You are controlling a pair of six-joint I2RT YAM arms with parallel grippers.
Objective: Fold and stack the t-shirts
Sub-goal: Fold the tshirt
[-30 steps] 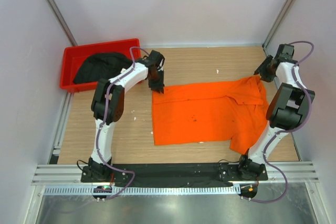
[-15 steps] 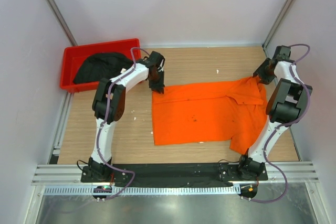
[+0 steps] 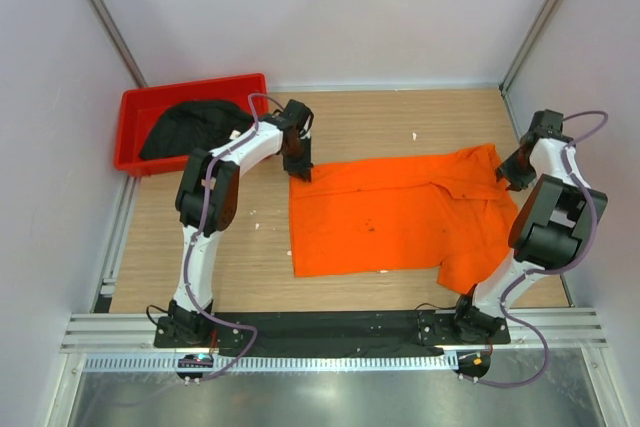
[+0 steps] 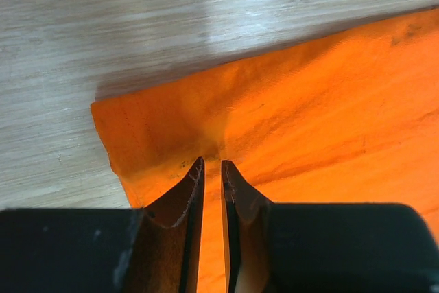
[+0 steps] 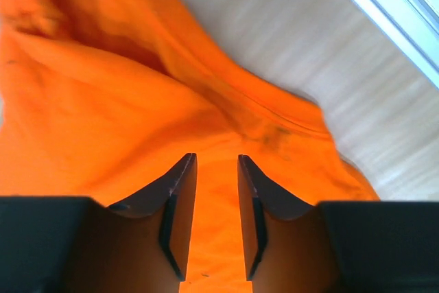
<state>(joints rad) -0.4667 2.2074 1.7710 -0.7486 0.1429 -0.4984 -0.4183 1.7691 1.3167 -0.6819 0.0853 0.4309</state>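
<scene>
The orange t-shirt (image 3: pixel 395 212) lies spread on the wooden table. My left gripper (image 3: pixel 298 173) sits at its far left corner. In the left wrist view the jaws (image 4: pixel 212 162) are nearly together, pinching a puckered fold of orange cloth (image 4: pixel 309 101) near the corner. My right gripper (image 3: pixel 508 177) is over the shirt's right side. In the right wrist view its jaws (image 5: pixel 217 157) stand a little apart with orange cloth (image 5: pixel 123 101) below and between them. The black t-shirt (image 3: pixel 195 127) lies bunched in the red bin.
The red bin (image 3: pixel 135 112) stands at the table's far left corner. Metal frame posts (image 3: pixel 545 17) and white walls close in the sides. The shirt's near right sleeve (image 3: pixel 465 267) hangs toward the right arm's base.
My right gripper has moved from the shirt's far right corner toward the near side along its right edge. The left gripper has stayed at the far left corner.
</scene>
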